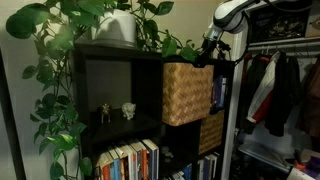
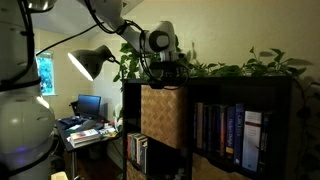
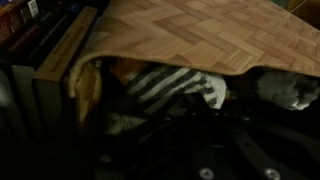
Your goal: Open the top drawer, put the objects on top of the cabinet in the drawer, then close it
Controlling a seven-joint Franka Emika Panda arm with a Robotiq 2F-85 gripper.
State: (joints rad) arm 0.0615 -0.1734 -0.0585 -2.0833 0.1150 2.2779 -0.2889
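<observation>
Gripper (image 1: 209, 47) at the top front rim of the top drawer (image 1: 187, 93). Jaws drawn fully together; cannot tell whether they pinch the wicker. Drawer directly beneath the gripper, sticking out a little from the cabinet (image 1: 120, 52). Wrist view: weave just ahead, striped cloth (image 3: 175, 85) under it. The objects (image 1: 105, 112), one dark, one whitish, sit lower and off to the side, close together, in an open cube.
</observation>
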